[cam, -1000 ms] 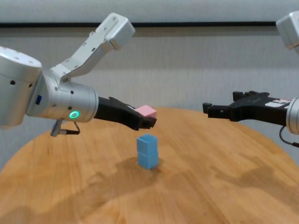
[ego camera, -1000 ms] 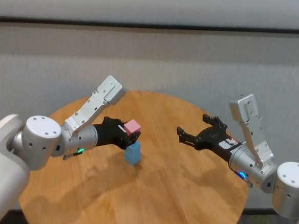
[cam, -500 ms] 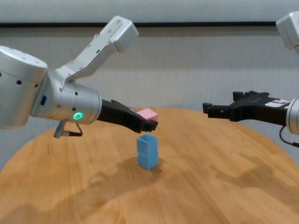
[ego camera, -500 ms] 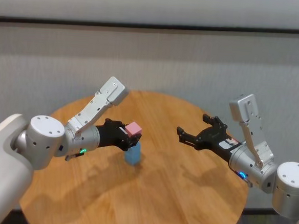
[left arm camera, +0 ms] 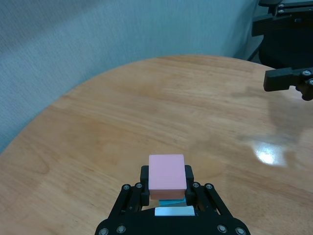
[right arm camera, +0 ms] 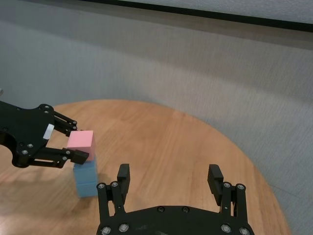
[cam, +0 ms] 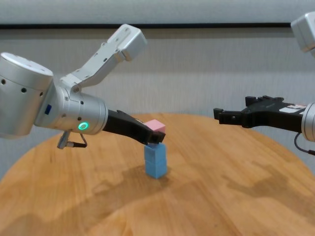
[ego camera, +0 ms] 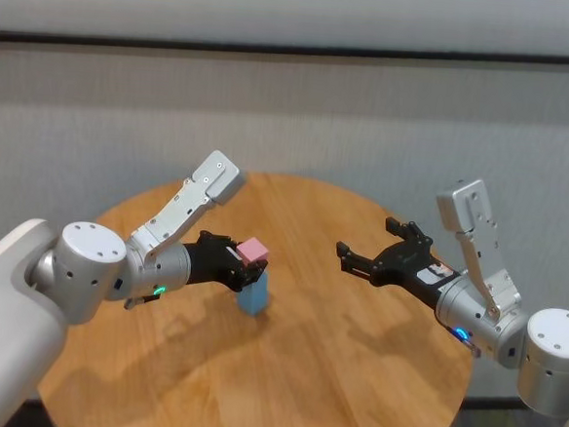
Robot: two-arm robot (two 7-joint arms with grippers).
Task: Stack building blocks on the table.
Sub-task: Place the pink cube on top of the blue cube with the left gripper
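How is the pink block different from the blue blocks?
The pink block is pale pink; the blue blocks are light blue. The pink block is gripped by the left pincer just above the stack; the blue blocks stand free, one on the other, on the table. All look like same-sized cubes.

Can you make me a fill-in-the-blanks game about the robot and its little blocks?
1. The left gripper is holding the ____ block.
2. The stack on the table is made of two light ____ blocks.
3. The right gripper hangs in the air with its fingers ____.

Missing words: pink; blue; open
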